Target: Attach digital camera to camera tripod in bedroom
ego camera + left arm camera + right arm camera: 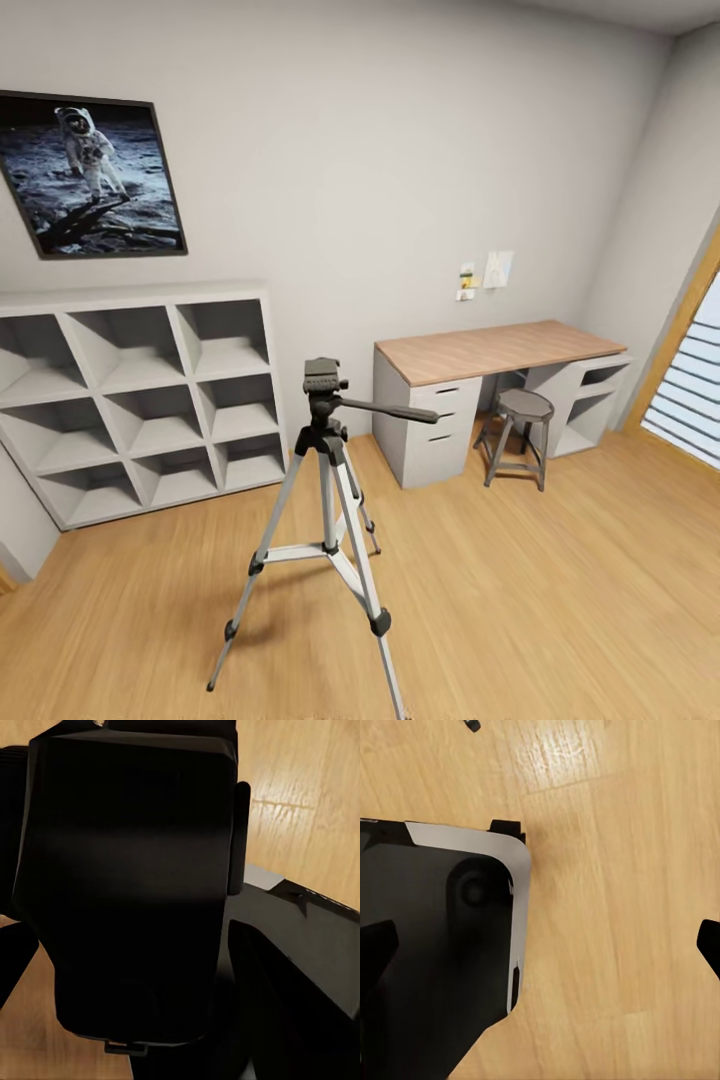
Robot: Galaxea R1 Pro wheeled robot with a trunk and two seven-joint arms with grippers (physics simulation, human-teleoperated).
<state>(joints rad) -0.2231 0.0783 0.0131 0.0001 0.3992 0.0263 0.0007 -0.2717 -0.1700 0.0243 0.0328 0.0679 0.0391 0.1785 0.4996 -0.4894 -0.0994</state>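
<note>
One tripod (330, 520) is seen standing upright on the wood floor (560, 620) in the middle of the bedroom, on three silver legs, with its pan handle pointed toward the table (490, 350); one stool (522, 432) is set at the table, between a unit of three drawers (435, 425) and an open side unit (590, 405); one white cube shelf (150, 400) is placed against the wall, nine compartments of it being counted in view; one framed astronaut picture (95, 175) is hung above it, and a few paper notes (485, 272) are pinned above the table. One camera (127, 870) is held close before the lens in the left tool (127, 967), over the floor, one finger (16, 960) being seen on each side of it. The right tool (540, 945) is spread wide with nothing gripped, above the floor and the robot's dark base (435, 967).
</note>
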